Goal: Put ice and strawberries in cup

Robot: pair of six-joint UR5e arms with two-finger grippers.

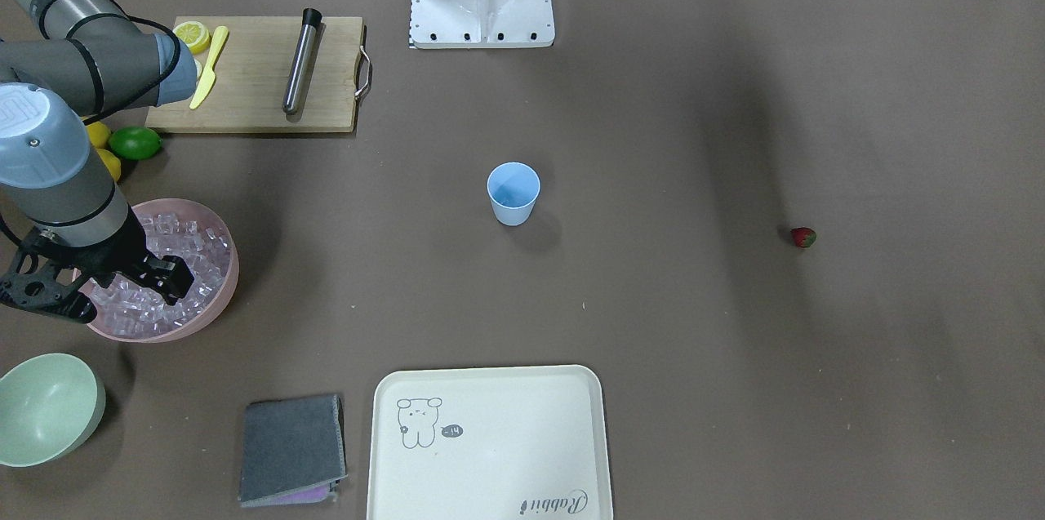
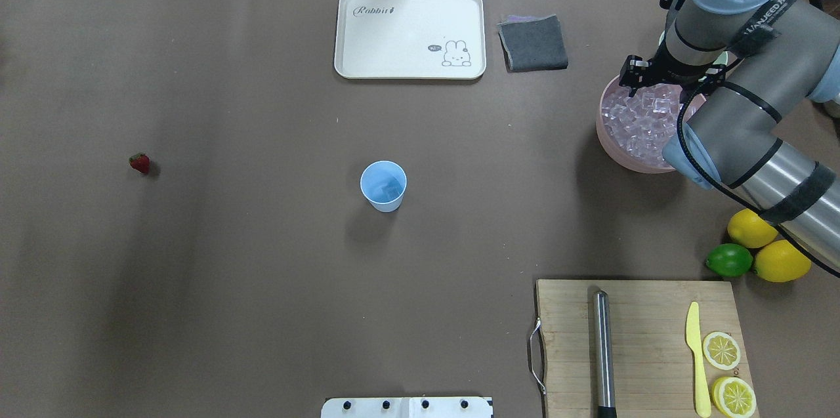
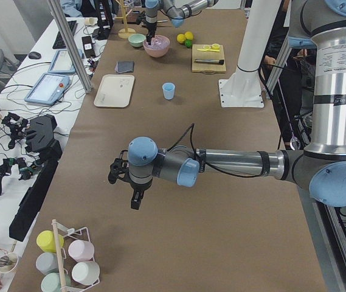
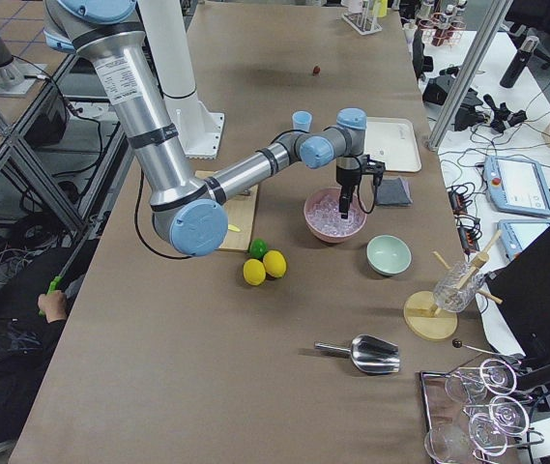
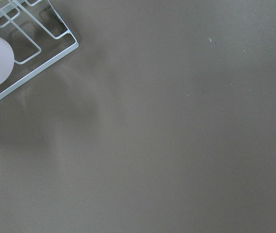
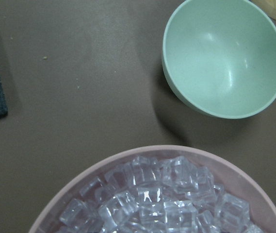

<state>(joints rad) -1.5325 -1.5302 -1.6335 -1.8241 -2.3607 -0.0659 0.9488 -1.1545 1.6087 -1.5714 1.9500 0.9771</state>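
Observation:
The pale-blue cup [image 1: 513,192] stands upright mid-table, also in the overhead view [image 2: 383,186]. The red strawberry [image 1: 803,237] lies alone far from it, on the robot's left side [image 2: 139,163]. The ice [image 1: 189,245] fills a pink bowl [image 1: 222,298]; it shows close in the right wrist view [image 6: 152,199]. My right gripper [image 1: 170,282] hangs above the ice pile; I cannot tell whether it is open or shut. My left gripper [image 3: 135,202] hovers over bare table near the table's end, near the cup rack; I cannot tell its state.
A mint-green bowl [image 1: 45,406] sits beside the pink bowl. A cream tray [image 1: 486,442] and grey cloth [image 1: 292,448] lie at the operators' edge. A cutting board [image 1: 253,75] holds a knife, lemon slices and a metal rod. Lemons and a lime [image 2: 730,260] lie nearby. A wire cup rack [image 5: 31,43] is below the left wrist.

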